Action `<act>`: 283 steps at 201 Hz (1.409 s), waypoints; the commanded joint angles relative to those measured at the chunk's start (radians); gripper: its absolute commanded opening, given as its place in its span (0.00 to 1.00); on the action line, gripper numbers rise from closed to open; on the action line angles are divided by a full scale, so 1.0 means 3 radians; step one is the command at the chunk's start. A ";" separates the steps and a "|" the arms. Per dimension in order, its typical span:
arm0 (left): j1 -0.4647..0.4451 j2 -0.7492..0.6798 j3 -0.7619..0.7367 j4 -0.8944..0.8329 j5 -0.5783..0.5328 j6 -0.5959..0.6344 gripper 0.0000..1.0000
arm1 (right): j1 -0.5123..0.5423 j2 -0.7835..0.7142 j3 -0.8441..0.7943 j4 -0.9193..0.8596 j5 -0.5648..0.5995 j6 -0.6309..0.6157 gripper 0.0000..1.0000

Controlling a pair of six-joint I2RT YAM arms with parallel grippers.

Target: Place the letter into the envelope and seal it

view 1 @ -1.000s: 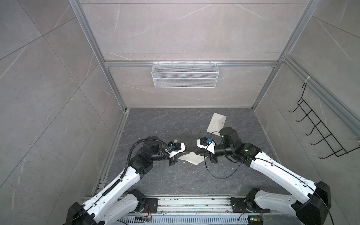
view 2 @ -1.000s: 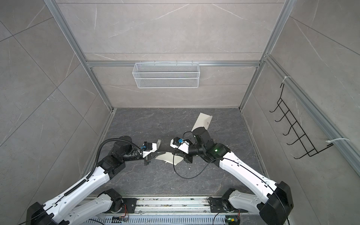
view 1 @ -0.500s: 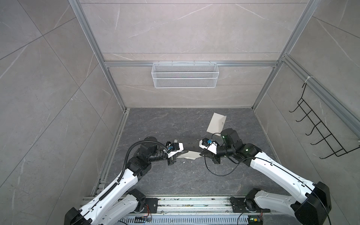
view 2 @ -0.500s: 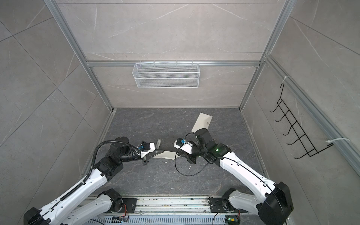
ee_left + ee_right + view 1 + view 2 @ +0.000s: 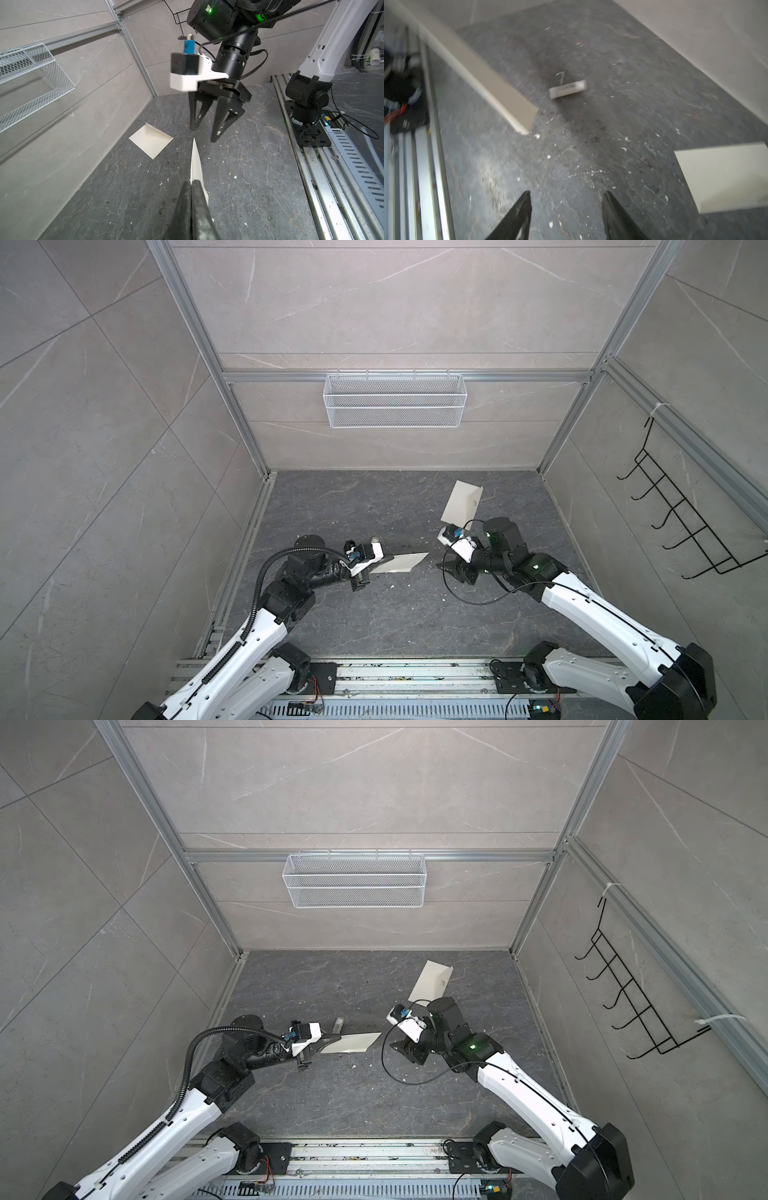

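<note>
1. Short of the long cream-white paper envelope (image 5: 462, 501), on its side toward the arm bases, we hold the folded pale-tan paper letter (image 5: 399, 563) up off the dark grey stone-look floor (image 5: 374, 622). The left gripper (image 5: 192, 184) has its fingers pressed shut on one end of the letter, and the rest juts out edge-on.
2. Our right gripper (image 5: 202, 136) stands nearer the envelope than the letter does. Its fingers are spread with nothing between them, and their tips are just clear of the letter's free corner.
3. The envelope lies flat and untouched, its small dark emblem facing up. We cannot tell whether its mouth is open.
4. We judge the step in hand to be carrying the letter to the envelope. The left grip should stay firm at the letter's end, so that the long free end leads.
5. We would send the open right gripper to the envelope first, to pin it or lift its flap. A loose envelope will probably slide on this smooth floor when the letter pushes against it.
6. We should bring the letter's leading edge square to the envelope's mouth, low and at a shallow angle, and feed it slowly, since thin paper buckles easily.
7. The small white glue-stick tube (image 5: 568, 89) lies well apart from the envelope, beyond the letter. We should leave it alone until the letter is inside.
</note>
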 commanded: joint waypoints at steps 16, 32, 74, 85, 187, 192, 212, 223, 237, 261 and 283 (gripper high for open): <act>0.0009 -0.0058 -0.0031 0.0055 -0.0128 -0.0196 0.00 | -0.0016 0.0330 0.0588 -0.0009 0.1727 0.1095 0.86; 0.0009 -0.0086 -0.0083 0.0166 -0.0271 -0.0329 0.00 | -0.0058 0.0628 0.0874 -0.0161 0.2074 0.1228 0.89; 0.0009 -0.0137 -0.0097 0.0180 -0.0721 -0.0741 0.00 | -0.0393 0.1381 0.1438 -0.0205 0.2075 0.1672 0.95; 0.0009 -0.0154 -0.0095 0.0155 -0.0785 -0.0804 0.00 | -0.0505 0.1588 0.1585 -0.0217 0.2014 0.1813 0.95; 0.0009 -0.0294 -0.0212 0.0229 -0.1146 -0.1233 0.00 | -0.0952 0.3468 0.3164 -0.1020 0.2498 0.2225 0.86; 0.0009 -0.0296 -0.0210 0.0238 -0.1146 -0.1248 0.00 | -0.0956 0.3522 0.3220 -0.1056 0.2518 0.2220 0.85; 0.0011 -0.0291 -0.0222 0.0296 -0.1126 -0.1306 0.00 | -0.0954 0.3774 0.3456 -0.1217 0.2631 0.2243 0.83; 0.0009 -0.0285 -0.0218 0.0315 -0.1123 -0.1327 0.00 | -0.0955 0.3877 0.3539 -0.1279 0.2700 0.2258 0.80; 0.0009 -0.0278 -0.0219 0.0326 -0.1120 -0.1333 0.00 | -0.0956 0.3983 0.3599 -0.1323 0.2766 0.2270 0.75; 0.0009 -0.0268 -0.0221 0.0349 -0.1089 -0.1350 0.00 | -0.0963 0.4152 0.3771 -0.1477 0.2796 0.2309 0.66; 0.0010 -0.0271 -0.0222 0.0355 -0.1085 -0.1368 0.00 | -0.0966 0.4259 0.3941 -0.1580 0.2838 0.2291 0.61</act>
